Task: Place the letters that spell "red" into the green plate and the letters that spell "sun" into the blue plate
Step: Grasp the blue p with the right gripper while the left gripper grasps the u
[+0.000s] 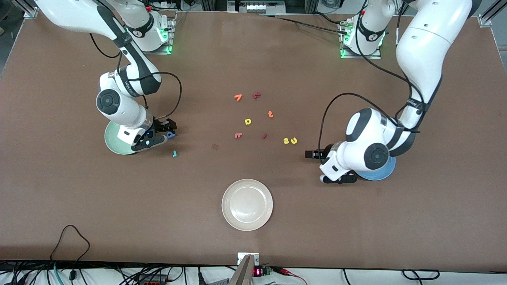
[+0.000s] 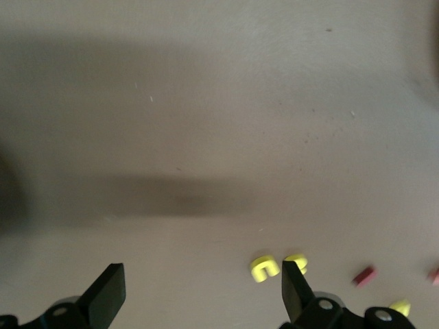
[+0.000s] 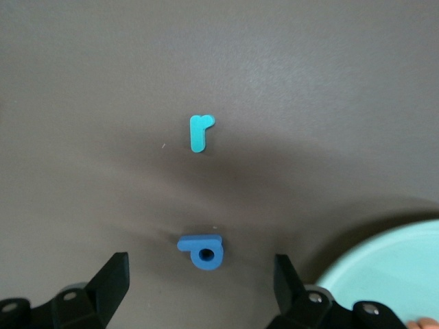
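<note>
The right gripper (image 3: 200,284) is hovering open over the blue d (image 3: 203,250), with the teal r (image 3: 199,132) lying just beside the green plate (image 1: 112,143). An orange speck, possibly the e, is showing at that plate's edge. The left gripper (image 2: 199,295) is hanging open beside the blue plate (image 1: 382,171); the yellow s (image 1: 286,141) and u (image 1: 294,140) are waiting on the table (image 1: 79,206).

— Where have you set up here?

— You're in a robotics lab. Two white arms (image 1: 420,59) are bolted to metal base plates (image 1: 360,49) with green status lights, on a brown table (image 1: 253,237).

— What else shows it?

— Loose cables (image 1: 71,241) trail along your table's edge, beside a small red digital readout (image 1: 257,272) and aluminium framing (image 1: 29,10).
</note>
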Available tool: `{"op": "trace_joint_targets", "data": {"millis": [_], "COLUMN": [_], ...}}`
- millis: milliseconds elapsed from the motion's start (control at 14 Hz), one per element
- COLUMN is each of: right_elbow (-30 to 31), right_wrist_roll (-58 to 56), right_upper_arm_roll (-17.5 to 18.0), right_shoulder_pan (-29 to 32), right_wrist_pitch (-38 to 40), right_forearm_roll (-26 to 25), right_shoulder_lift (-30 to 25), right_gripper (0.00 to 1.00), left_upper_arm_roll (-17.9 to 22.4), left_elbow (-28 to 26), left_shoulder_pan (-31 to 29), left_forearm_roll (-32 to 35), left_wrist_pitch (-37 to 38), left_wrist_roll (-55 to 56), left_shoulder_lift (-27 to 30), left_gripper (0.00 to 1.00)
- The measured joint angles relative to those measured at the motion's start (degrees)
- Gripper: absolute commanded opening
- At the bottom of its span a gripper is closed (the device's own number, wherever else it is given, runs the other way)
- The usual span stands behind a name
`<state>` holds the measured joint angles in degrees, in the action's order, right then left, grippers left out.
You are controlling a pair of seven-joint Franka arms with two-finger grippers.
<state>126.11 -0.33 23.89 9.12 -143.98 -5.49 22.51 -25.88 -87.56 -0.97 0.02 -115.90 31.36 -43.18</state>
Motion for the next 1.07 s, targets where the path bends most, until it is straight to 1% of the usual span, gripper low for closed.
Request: {"op": "trace_joint_targets", "data": {"millis": [71,143,214,286,357,429,500,571,714,786,1000,1071], "right_elbow": [0.2,0.3,0.31,0.33,0.33,0.33,0.33,0.33,0.33,0.33,0.35,0.37], "right_wrist_roll": [0.0,0.0,0.0,0.0,0.0,0.0,0.0,0.0,0.0,0.0,0.0,0.0], "right_upper_arm_roll": [0.0,0.0,0.0,0.0,0.0,0.0,0.0,0.0,0.0,-0.01,-0.01,-0.01], "right_shoulder_pan": [-0.08,-0.18,-0.32,-0.42,-0.45,-0.45,-0.45,-0.45,-0.45,-0.45,-0.45,-0.48], "right_wrist_pitch": [-0.57,-0.9,-1.07,-1.18,-1.21,-1.21,-1.23,-1.23,-1.23,-1.23,-1.8,-1.94], "right_forearm_roll": [0.0,-0.01,-0.01,-0.02,-0.02,-0.02,-0.02,-0.02,-0.02,-0.02,-0.03,-0.04], "right_shoulder_lift": [0.75,1.34,1.82,2.13,2.24,2.26,2.26,2.26,2.27,2.29,2.52,2.62], "right_gripper": [0.83,0.74,0.68,0.65,0.65,0.61,0.59,0.59,0.59,0.59,0.59,0.59], "left_upper_arm_roll": [0.14,0.35,0.46,0.54,0.62,0.73,0.86,0.78,-0.12,-0.79,-2.16,-2.35], "left_elbow": [-0.02,-0.17,-0.75,-2.18,-4.46,-6.69,-8.52,-9.69,-10.39,-10.38,-10.5,-10.6], "left_shoulder_pan": [1.3,2.62,3.95,5.15,5.92,6.07,5.6,4.67,2.79,2.15,2.04,2.22], "left_forearm_roll": [0.01,0.17,0.87,2.31,3.4,3.78,3.88,3.88,3.85,3.85,3.85,3.85], "left_wrist_pitch": [-0.21,-0.22,-0.5,-2.0,-4.63,-7.28,-9.19,-10.26,-10.94,-10.99,-11.65,-11.76], "left_wrist_roll": [7.28,13.92,19.69,24.21,27.19,28.68,29.24,29.27,29.27,29.27,29.3,29.33], "left_shoulder_lift": [-0.27,-0.31,-0.31,-0.31,-0.31,-0.32,-0.32,-0.32,-0.29,-0.21,-0.14,-0.14], "left_gripper": [1.0,1.0,1.0,1.0,1.0,1.0,0.94,0.86,0.74,0.71,0.71,0.68]}}
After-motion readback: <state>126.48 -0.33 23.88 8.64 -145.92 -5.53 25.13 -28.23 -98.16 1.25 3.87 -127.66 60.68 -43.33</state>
